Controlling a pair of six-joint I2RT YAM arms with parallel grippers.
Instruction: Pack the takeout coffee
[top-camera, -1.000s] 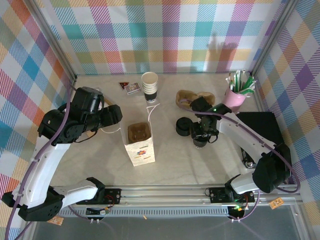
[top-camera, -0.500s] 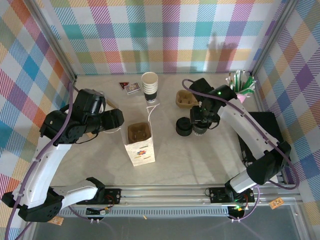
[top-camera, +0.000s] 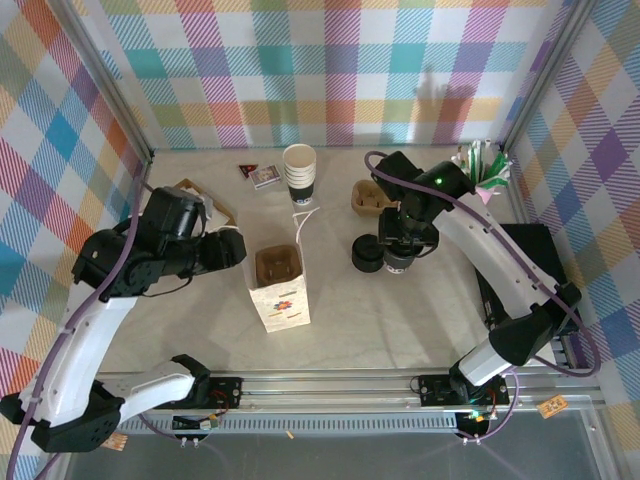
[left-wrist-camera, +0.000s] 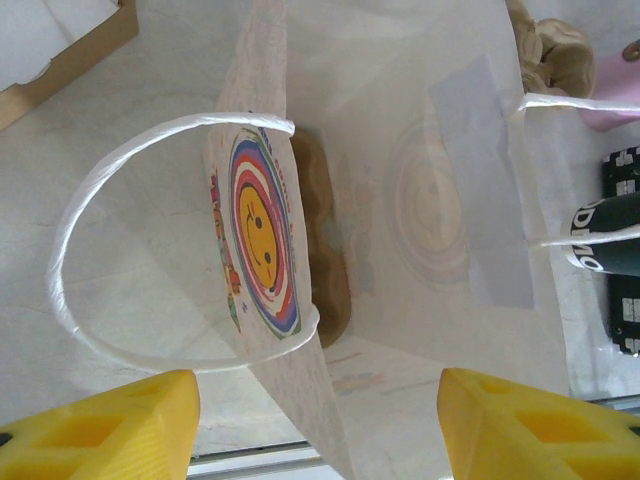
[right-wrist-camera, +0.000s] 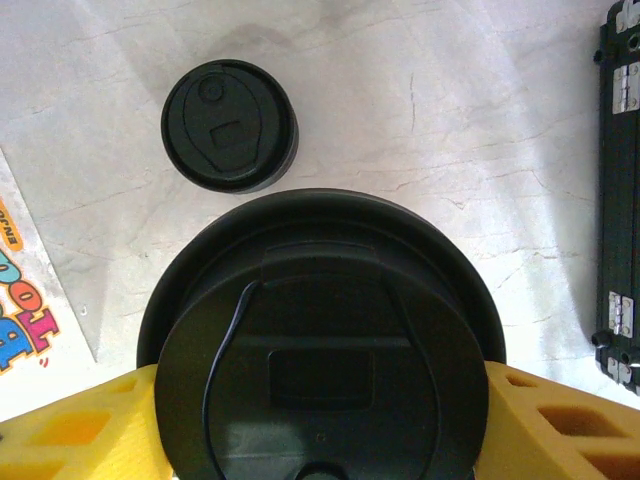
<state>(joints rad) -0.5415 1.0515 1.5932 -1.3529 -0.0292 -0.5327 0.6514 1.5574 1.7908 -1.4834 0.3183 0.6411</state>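
Right of table centre, the right gripper (top-camera: 402, 250) clasps the takeout coffee (right-wrist-camera: 320, 370). Its wrist camera shows the black lid wedged between yellow fingers (right-wrist-camera: 70, 425), with a stack of lids (right-wrist-camera: 230, 125) near at 11 o'clock. From above, that stack sits at the gripper's 9 o'clock. The left gripper (top-camera: 232, 250), jaws spread and holding nothing, hangs at 10 o'clock of the paper bag (top-camera: 280, 300). Its own camera picks out a smiley print (left-wrist-camera: 262, 235) on the bag's wall.
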